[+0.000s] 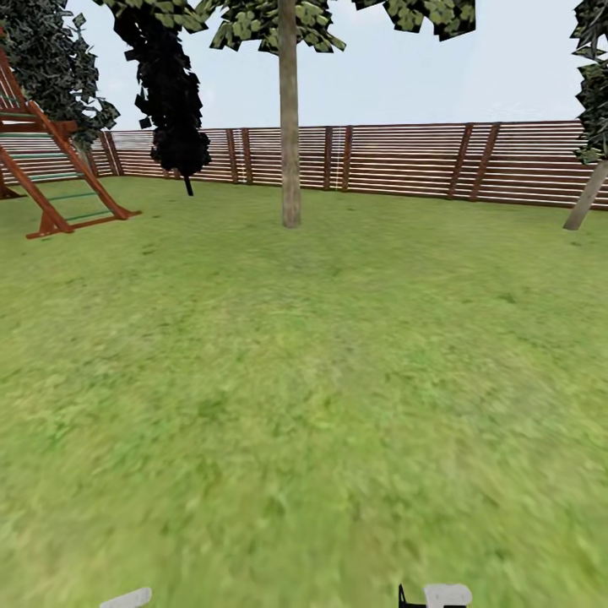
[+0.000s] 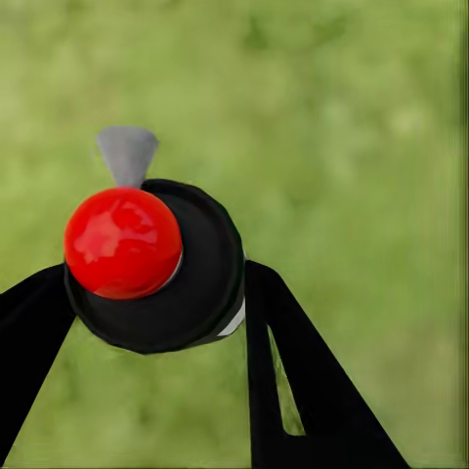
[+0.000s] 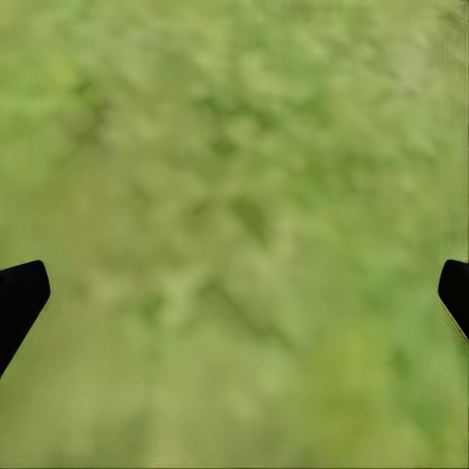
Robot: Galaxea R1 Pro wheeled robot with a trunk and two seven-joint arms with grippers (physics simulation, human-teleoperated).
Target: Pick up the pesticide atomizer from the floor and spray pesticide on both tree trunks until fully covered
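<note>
In the left wrist view the pesticide atomizer [image 2: 166, 283] is a black round body with a glossy red ball on top and a grey nozzle [image 2: 127, 154]. My left gripper [image 2: 156, 303] is shut on it, one black finger [image 2: 293, 371] on each side, above blurry green grass. My right gripper [image 3: 234, 288] is open with nothing in it, its black fingertips [image 3: 20, 298] just at the picture's edges over the floor [image 3: 234, 195]. Ahead in the head view stands a tree with a straight, bare grey-tan tree trunk [image 1: 290, 143], well beyond reach.
A brown slatted fence [image 1: 405, 160] rings the lawn [image 1: 304, 380]. A red wooden climbing frame [image 1: 51, 169] stands at the far left, a dark-leaved thin tree [image 1: 173, 101] beside it. A leaning trunk [image 1: 585, 198] rises at the right edge. Pale arm parts [image 1: 446, 595] show at the bottom.
</note>
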